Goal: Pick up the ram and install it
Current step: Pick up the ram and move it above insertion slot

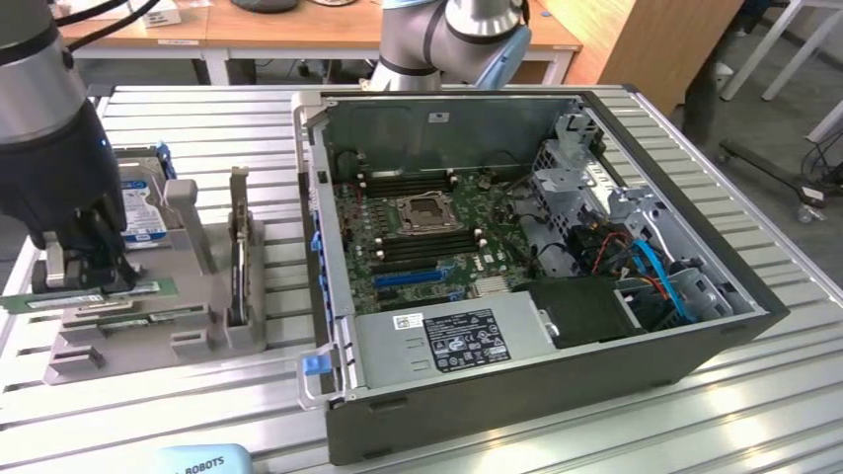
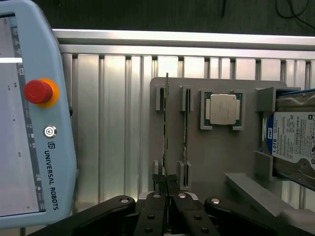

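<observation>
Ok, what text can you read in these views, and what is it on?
"UNIVERSAL ROBOTS": pale blue teach pendant.
Sticker on the grey power supply box: too small to read.
Blue-white label on the silver hard drive: blurred.
Pale label on the long green ram stick: too small.

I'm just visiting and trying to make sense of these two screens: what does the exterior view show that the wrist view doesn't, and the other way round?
Extra in the exterior view: the open computer case with its motherboard. Extra in the wrist view: a square silver CPU chip and a red button. Shared: the gripper shut on the ram, the grey holder, the hard drive and the pale blue pendant.
</observation>
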`<state>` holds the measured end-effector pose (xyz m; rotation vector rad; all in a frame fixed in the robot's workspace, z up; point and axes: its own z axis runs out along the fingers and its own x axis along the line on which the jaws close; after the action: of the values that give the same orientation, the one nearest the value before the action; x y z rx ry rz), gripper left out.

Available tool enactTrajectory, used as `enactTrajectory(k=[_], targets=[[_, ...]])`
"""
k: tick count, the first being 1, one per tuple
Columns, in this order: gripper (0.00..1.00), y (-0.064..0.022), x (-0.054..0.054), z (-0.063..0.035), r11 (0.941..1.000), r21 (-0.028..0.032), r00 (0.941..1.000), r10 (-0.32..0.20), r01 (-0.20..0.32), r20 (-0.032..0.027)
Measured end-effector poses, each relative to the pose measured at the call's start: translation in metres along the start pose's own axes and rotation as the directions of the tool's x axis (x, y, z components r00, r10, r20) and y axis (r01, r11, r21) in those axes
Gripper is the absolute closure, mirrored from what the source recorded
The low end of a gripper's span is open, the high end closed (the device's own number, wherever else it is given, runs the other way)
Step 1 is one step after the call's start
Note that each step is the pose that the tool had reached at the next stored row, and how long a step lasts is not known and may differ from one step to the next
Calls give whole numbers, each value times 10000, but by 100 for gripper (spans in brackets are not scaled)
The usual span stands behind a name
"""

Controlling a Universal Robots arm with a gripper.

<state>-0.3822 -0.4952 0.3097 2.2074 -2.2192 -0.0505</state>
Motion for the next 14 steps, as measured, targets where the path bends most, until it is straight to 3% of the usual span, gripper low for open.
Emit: enactTrajectory(k=[14], targets=[[89, 8, -4, -280, 10000, 0, 10000, 2, -2, 0]])
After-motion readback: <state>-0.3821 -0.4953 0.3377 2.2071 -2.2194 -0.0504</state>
